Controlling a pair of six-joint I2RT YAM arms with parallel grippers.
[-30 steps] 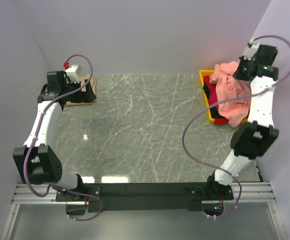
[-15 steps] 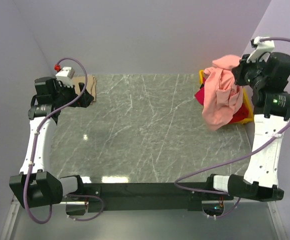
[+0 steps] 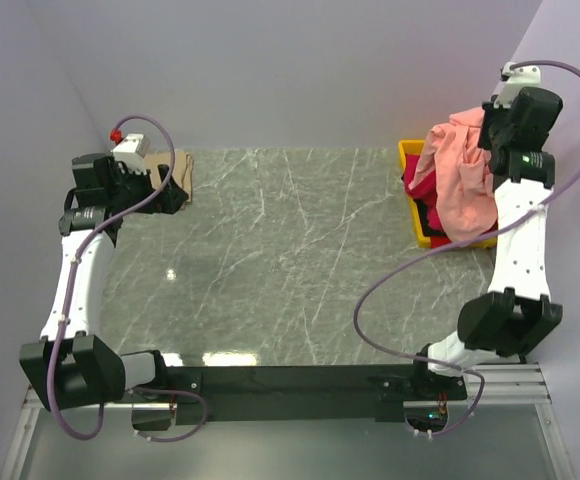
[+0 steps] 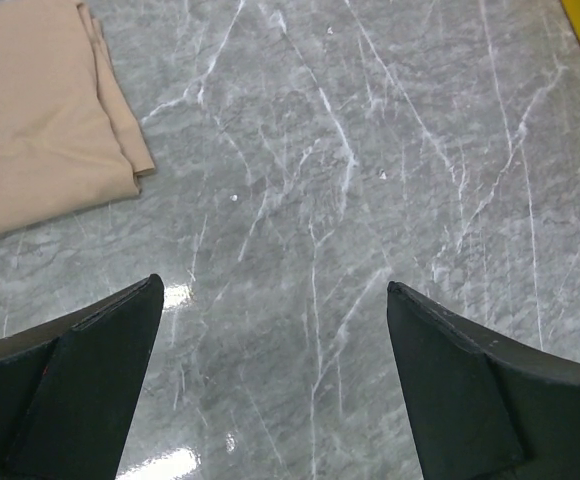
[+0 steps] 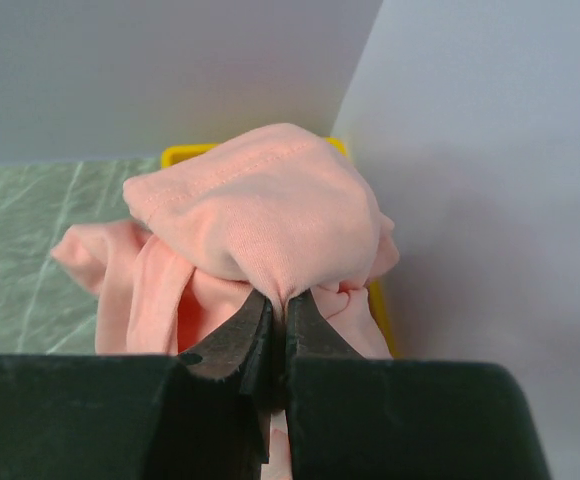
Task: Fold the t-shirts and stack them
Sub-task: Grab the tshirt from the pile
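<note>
Hanging from the right gripper (image 5: 278, 300), which is pinched tight on a bunched fold, the pink t-shirt (image 3: 462, 185) droops lengthwise down over the yellow bin (image 3: 408, 152), far right. The left gripper (image 4: 275, 288) gapes wide, empty, near the folded tan t-shirt (image 4: 40, 110).

A robotics lab test cell: two white-and-black arms (image 3: 75, 280) stand bolted to an aluminium rail (image 3: 515, 383) at a marble-patterned table (image 3: 270, 260), boxed in by bare pale walls (image 3: 290, 70).

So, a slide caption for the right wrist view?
Right gripper pinching a salmon-pink cloth t-shirt above a yellow plastic bin.
</note>
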